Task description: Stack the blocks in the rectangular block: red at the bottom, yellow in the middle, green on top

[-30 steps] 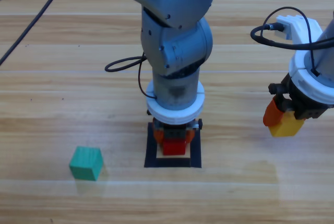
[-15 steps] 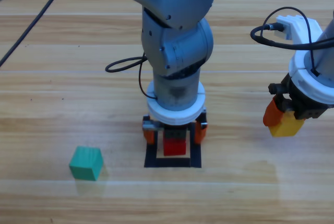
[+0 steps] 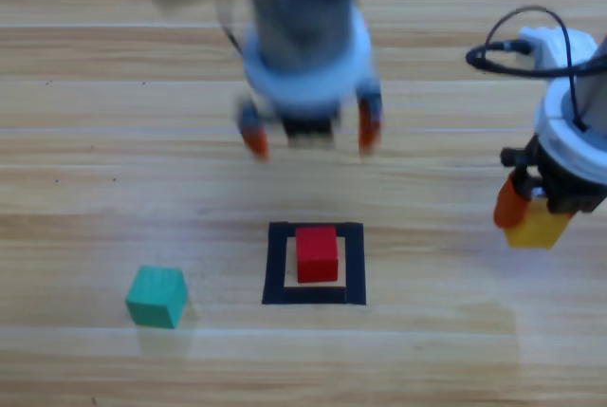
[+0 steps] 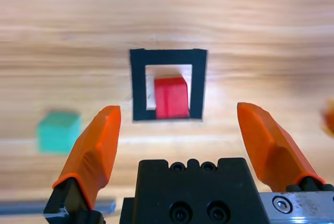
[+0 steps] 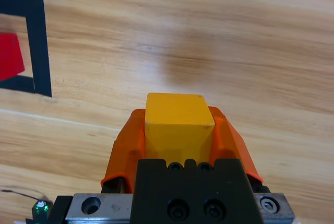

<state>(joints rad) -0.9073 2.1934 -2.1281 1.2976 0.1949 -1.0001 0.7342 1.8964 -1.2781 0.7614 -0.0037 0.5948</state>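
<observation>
The red cube rests alone inside the black tape square, also seen in the left wrist view as red cube within the tape square. My left gripper hangs open above and behind the square, holding nothing. On the right, my right gripper is shut on the yellow cube, held above the table; the right wrist view shows the yellow cube between the orange jaws. The green cube lies on the table at the lower left, apart from both grippers.
A black cable loops from the right arm's wrist. Bare wooden table surrounds the tape square on all sides.
My left gripper opened, let go of the red cube in the square, and rose back away from it. The right gripper with the yellow cube shifted slightly right.
</observation>
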